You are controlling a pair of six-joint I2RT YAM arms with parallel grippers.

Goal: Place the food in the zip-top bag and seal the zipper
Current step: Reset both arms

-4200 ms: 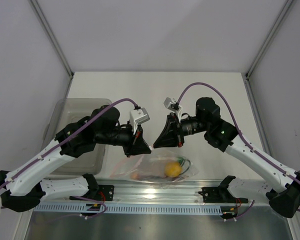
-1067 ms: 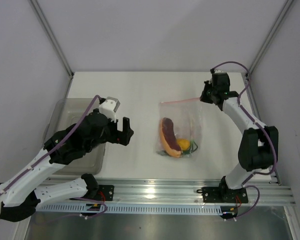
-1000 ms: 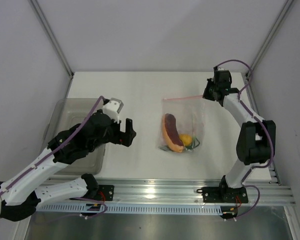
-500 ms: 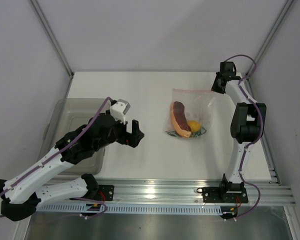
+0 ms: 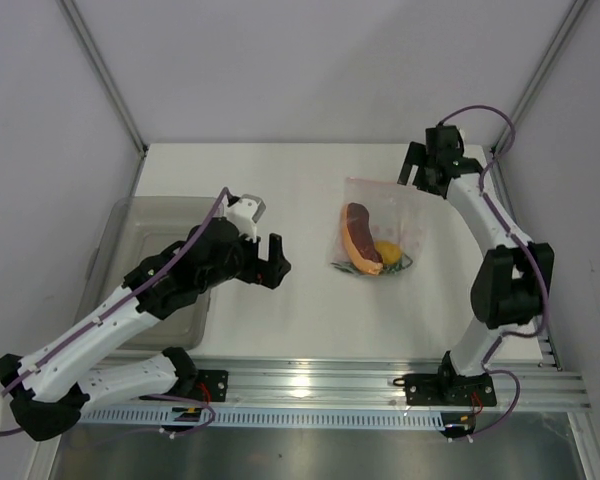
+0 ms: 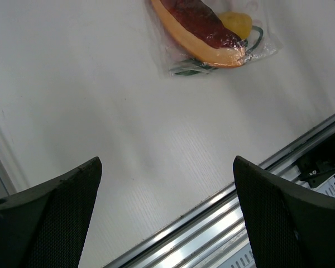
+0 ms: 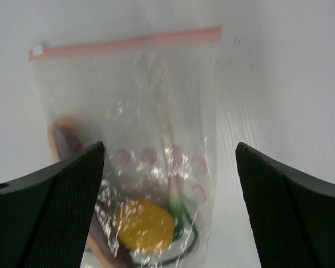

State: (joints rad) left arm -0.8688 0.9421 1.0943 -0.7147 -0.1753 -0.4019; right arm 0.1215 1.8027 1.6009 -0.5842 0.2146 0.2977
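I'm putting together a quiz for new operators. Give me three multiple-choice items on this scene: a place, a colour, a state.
1. Where is the zip-top bag? A lifted in the air; B draped over an arm; C lying on the table.
2. What colour is the zipper? A pinkish-red; B blue; C green.
3. How are the right fingers? A shut on the bag; B open, gripping nothing; C shut on nothing.
Answers: 1 C, the top view shows it flat on the white surface; 2 A, the right wrist view shows a pinkish strip along its mouth; 3 B, both stand wide apart with the bag beyond them.
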